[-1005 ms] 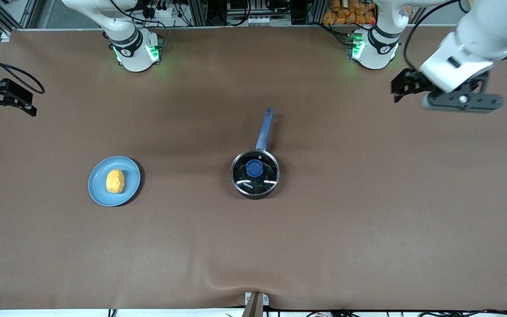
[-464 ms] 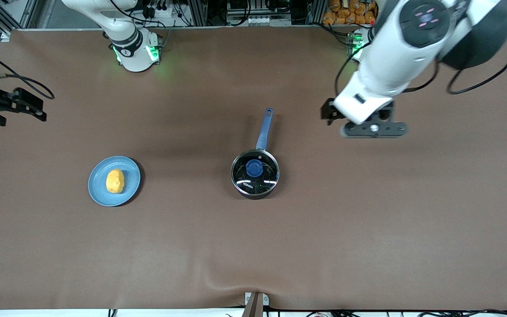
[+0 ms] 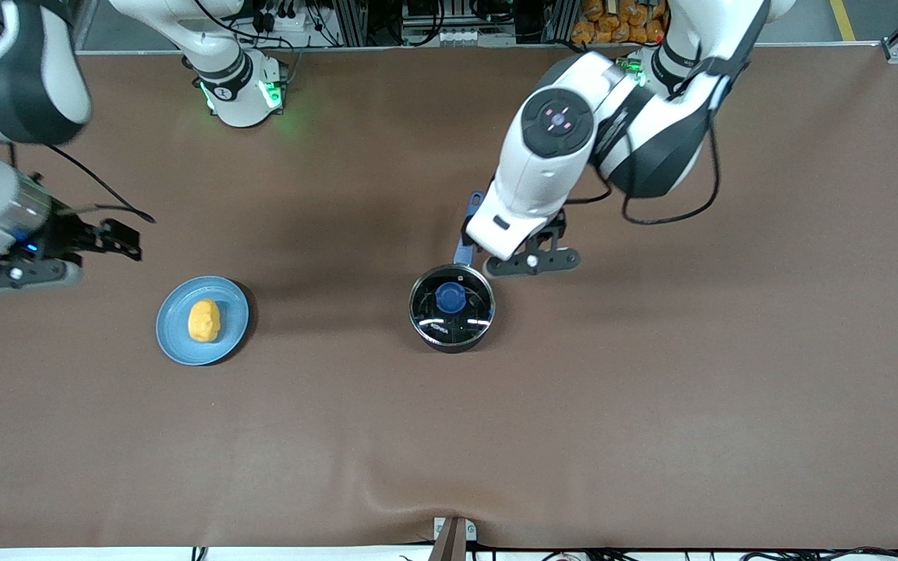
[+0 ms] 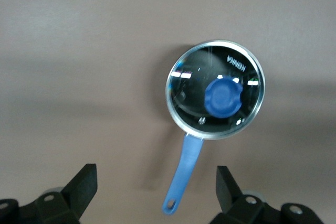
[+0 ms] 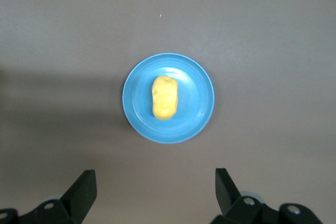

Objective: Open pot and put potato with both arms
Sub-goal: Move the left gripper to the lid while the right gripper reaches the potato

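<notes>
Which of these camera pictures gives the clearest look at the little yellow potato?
The right wrist view: it looks straight down on the potato, lying unobstructed in the middle of the blue plate. The front view shows the potato too, only smaller on the plate. The left wrist view shows just the lidded pot, no potato.

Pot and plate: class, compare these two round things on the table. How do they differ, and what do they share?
The pot is black and deep, while the plate is light blue and flat. The pot has a long blue handle; the plate has none. A glass lid covers the pot, whereas the plate lies open, carrying the potato. Both are round, similar in width, and untouched.
</notes>
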`<state>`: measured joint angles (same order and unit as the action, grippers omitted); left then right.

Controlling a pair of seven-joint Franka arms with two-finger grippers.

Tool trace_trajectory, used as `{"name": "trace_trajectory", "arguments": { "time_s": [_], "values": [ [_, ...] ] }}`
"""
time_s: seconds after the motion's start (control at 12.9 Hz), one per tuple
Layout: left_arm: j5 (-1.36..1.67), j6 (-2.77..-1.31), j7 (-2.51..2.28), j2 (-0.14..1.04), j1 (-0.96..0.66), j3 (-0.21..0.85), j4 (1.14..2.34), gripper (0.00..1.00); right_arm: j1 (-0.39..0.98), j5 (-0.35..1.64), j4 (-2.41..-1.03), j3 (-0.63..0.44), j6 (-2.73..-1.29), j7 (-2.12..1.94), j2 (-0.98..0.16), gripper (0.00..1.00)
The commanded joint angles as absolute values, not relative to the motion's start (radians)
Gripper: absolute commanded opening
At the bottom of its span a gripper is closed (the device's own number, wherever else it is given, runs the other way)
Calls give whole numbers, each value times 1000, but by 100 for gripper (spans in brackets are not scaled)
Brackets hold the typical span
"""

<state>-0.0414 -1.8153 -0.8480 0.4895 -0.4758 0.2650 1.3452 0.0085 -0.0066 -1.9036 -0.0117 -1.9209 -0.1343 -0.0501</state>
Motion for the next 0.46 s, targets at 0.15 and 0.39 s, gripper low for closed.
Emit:
{"name": "trace_trajectory", "arguments": {
  "time_s": [0.15,0.39],
  "values": [
    [-69,-1917,-954,656,-690,54,1214,100,3,0,-2091,-3,-2207,-127,-144,100],
    [-64,-1991,-983,705,-747,-6,1193,100,5,0,-2094,-3,-2316,-127,-282,100]
  ]
}}
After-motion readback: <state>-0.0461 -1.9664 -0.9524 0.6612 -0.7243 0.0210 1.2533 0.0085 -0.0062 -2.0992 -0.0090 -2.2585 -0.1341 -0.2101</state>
